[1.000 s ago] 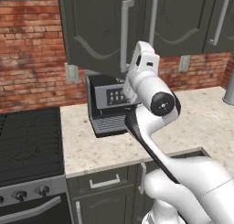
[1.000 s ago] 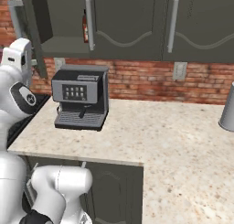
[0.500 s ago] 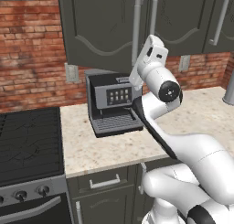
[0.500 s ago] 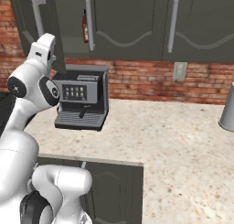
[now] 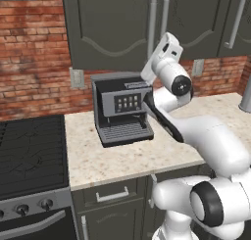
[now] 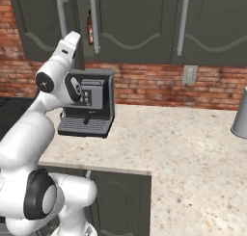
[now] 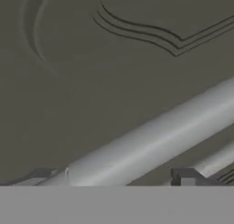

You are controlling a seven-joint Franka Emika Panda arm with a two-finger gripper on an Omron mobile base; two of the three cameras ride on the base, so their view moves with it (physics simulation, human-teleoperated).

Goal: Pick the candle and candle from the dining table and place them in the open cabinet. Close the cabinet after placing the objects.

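The tall dark grey wall cabinet [image 5: 108,28] [image 6: 135,18] hangs above the counter. Its left door [image 6: 43,23] stands almost shut, leaving a narrow gap in which something reddish [image 6: 89,25] shows. My gripper [image 5: 160,38] [image 6: 75,35] is raised against that door beside its long silver bar handle [image 5: 152,18] [image 6: 61,16]. In the hand view the arched door panel [image 7: 91,81] and the handle [image 7: 151,136] are very close. The gripper [image 7: 116,177] is open, its fingertips [image 7: 45,175] set wide apart on either side of the bar, holding nothing. Both candles are hidden.
A black and grey coffee machine [image 5: 122,109] [image 6: 89,102] stands on the beige speckled counter [image 5: 122,158] [image 6: 183,148] under the cabinet. A black stove [image 5: 29,151] lies to the left. A grey metal vessel [image 6: 240,117] sits at the far right. Brick wall behind.
The arm has swung up and in toward the cabinet, and the left door has swung from open to nearly shut.
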